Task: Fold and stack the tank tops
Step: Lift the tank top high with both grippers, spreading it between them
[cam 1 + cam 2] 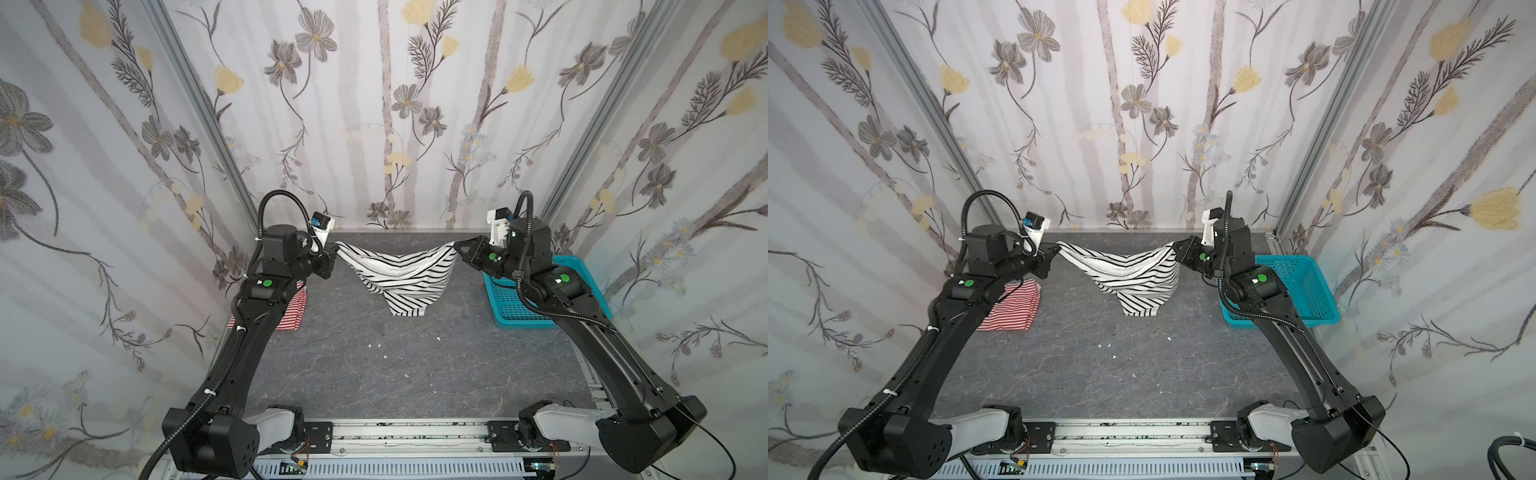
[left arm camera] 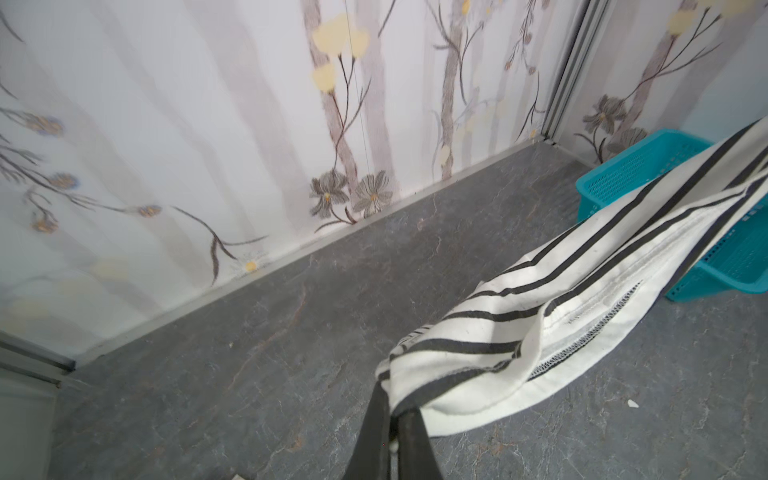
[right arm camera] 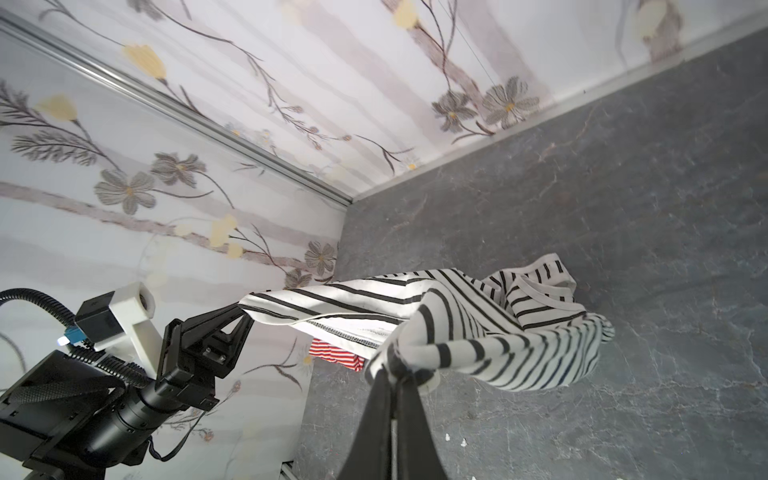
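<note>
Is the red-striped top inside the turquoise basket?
No, the red-and-white striped top lies on the table at the left in a top view, apart from the turquoise basket at the right.

Front tabletop (image 1: 395,374) bare, basket (image 1: 519,309) blocks right, red-striped top (image 1: 294,316) blocks left

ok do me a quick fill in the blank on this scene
The held tank top has white and ____ stripes.
The left pincer and right pincer each grip an end, so it hangs ____ them.
The red-striped tank top lies by the ____ arm.
The turquoise mesh basket sits by the ____ arm.
Missing: black, between, left, right.
</note>
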Tool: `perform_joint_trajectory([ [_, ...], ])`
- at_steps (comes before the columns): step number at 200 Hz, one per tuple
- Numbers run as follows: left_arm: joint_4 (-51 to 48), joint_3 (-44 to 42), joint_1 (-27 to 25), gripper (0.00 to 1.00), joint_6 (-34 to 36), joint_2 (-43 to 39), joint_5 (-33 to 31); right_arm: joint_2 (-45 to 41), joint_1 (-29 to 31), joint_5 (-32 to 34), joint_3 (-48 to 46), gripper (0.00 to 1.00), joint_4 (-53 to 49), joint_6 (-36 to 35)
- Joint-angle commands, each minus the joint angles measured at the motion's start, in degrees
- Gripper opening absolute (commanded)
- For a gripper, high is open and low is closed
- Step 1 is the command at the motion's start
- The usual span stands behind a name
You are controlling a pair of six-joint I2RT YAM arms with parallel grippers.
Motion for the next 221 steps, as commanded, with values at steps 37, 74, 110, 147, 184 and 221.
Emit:
perform_joint_trajectory([
  [37,-16.4,21.7,1.2,0.00,-0.8,-2.0,4.4,-1.3,3.7,1.5,18.7,0.00,-9.9,-3.1],
  [74,-23.6,35.0,1.2,0.00,-3.1,-2.3,3.7,-2.7,6.1,-1.4,26.9,0.00,-10.0,-0.8],
  [110,-28.6,47.4,1.2,0.00,-5.1,-0.7,3.3,-5.4,6.6,-1.1,30.3,0.00,-7.9,1.3],
  [147,-28.7,51.4,1.2,0.00,-5.7,3.4,3.3,-3.5,2.3,-3.6,31.4,0.00,-8.6,2.2],
  [184,-25.3,48.7,1.2,0.00,-5.0,8.4,2.9,0.1,-4.0,-8.5,29.2,0.00,-6.5,2.5],
  [221,-22.6,47.8,1.2,0.00,-4.8,11.9,2.3,4.0,-6.8,-12.0,28.9,0.00,-5.1,2.4],
])
